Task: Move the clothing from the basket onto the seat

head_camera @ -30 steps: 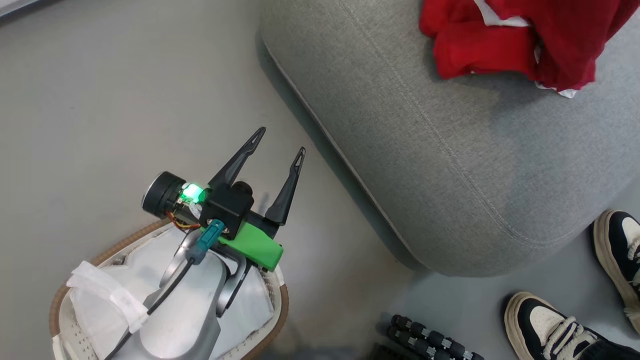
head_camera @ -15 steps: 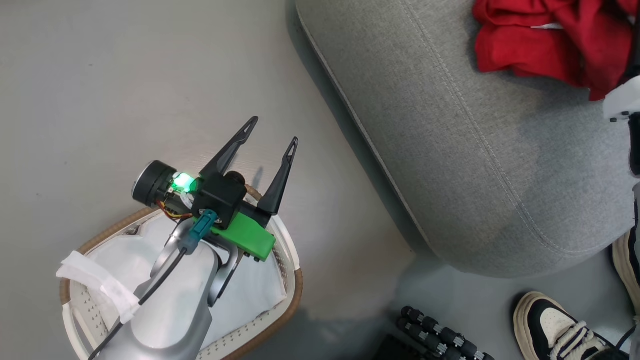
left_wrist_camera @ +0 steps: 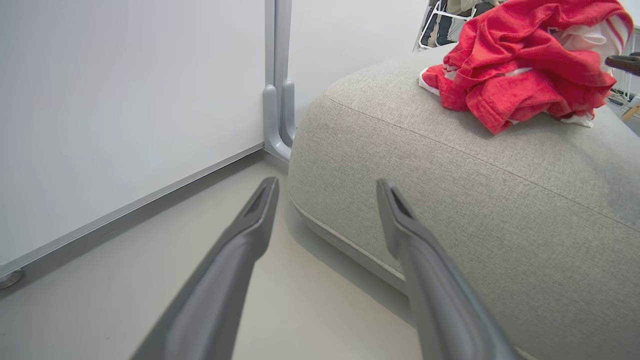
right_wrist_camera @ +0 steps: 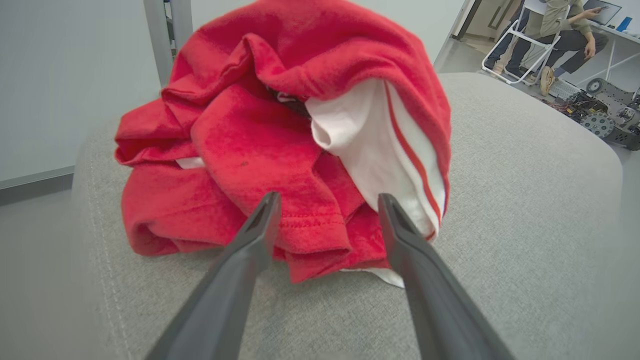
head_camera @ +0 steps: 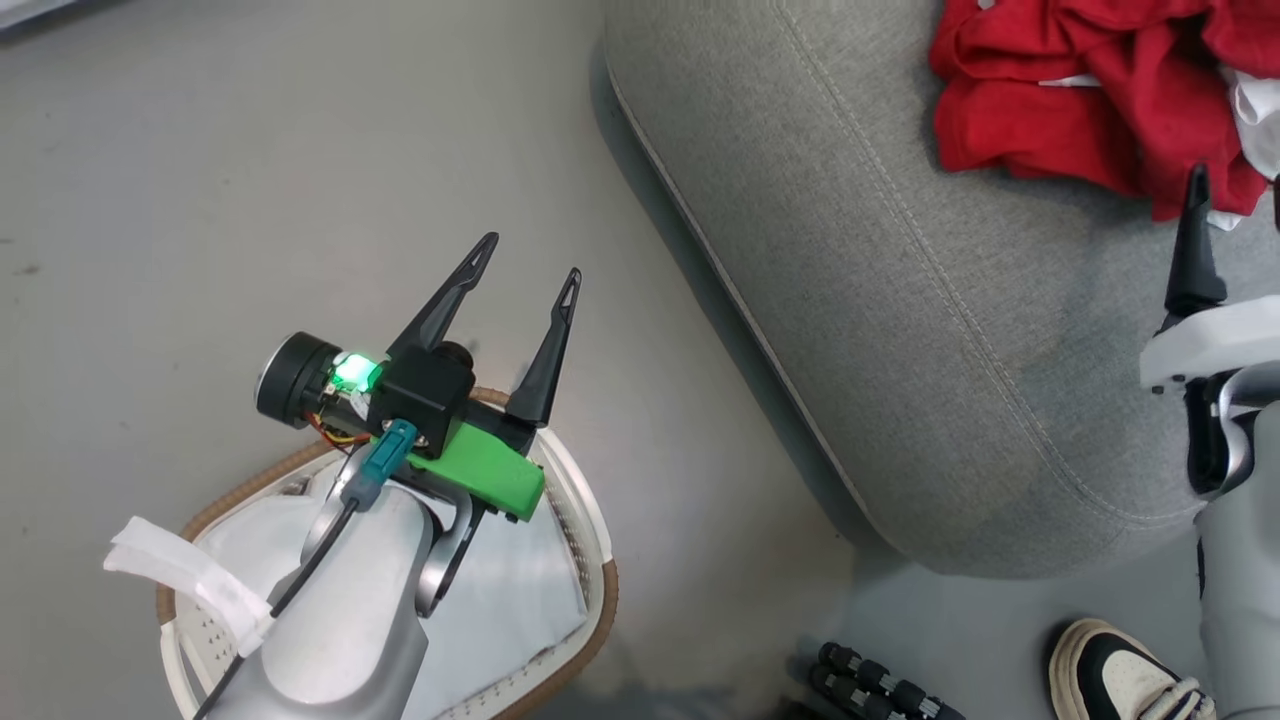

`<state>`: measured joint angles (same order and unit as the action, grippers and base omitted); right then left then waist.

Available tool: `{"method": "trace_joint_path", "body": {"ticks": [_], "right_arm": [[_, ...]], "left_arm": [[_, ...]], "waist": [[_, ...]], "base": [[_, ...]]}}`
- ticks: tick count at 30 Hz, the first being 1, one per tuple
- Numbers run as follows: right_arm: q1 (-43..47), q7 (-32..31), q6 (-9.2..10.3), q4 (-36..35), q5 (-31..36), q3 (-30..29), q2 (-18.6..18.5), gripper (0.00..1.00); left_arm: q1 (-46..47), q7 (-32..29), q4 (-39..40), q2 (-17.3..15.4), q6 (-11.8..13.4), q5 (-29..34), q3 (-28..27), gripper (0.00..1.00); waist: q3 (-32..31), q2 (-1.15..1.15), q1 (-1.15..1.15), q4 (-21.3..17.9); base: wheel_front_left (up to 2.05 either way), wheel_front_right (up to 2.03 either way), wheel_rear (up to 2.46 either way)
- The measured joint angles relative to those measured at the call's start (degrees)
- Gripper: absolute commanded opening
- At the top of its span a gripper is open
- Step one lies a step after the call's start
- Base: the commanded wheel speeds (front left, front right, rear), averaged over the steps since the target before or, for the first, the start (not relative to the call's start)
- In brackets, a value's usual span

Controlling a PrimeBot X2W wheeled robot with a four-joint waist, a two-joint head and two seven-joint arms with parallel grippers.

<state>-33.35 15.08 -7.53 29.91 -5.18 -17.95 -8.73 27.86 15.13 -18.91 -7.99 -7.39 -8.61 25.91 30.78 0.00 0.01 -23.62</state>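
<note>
Clothing (head_camera: 1060, 110) heaped at upper right on the seat (head_camera: 900, 300); right gripper (right_wrist_camera: 328, 200), fingers apart, just short of it — best drawn straight back, lest a tip snag fabric; left gripper (head_camera: 531, 257), fingers apart, over the basket (head_camera: 607, 590) at lower left

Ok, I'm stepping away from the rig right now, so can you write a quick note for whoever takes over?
Left gripper: open, empty, over the rim of the basket.
Right gripper: open, empty, fingertips at the near edge of the clothing.
Clothing: red pile on the seat.
Basket: on the floor; white liner shows, no red seen, though the left arm hides part.
Done: clothing on the seat.
Left: check the hidden part of the basket.
</note>
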Motion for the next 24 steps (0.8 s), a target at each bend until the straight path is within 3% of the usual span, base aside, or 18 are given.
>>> {"method": "trace_joint_path", "body": {"ticks": [10,24], "right_arm": [[4.64,0.0,0.01,-7.62,-1.7,6.45,2.44,1.0],[5.99,0.0,0.01,-11.03,-2.11,14.26,4.75,1.0]], "left_arm": [[-2.61,0.0,1.27,1.99,0.14,0.65,-4.91,1.0],[-7.6,0.0,0.64,4.41,2.37,0.68,-16.73,1.0]], "waist": [[-3.82,0.0,-0.01,2.89],[-7.79,0.0,-0.01,13.92]], "base": [[0.0,0.0,0.0],[0.0,0.0,0.0]]}}
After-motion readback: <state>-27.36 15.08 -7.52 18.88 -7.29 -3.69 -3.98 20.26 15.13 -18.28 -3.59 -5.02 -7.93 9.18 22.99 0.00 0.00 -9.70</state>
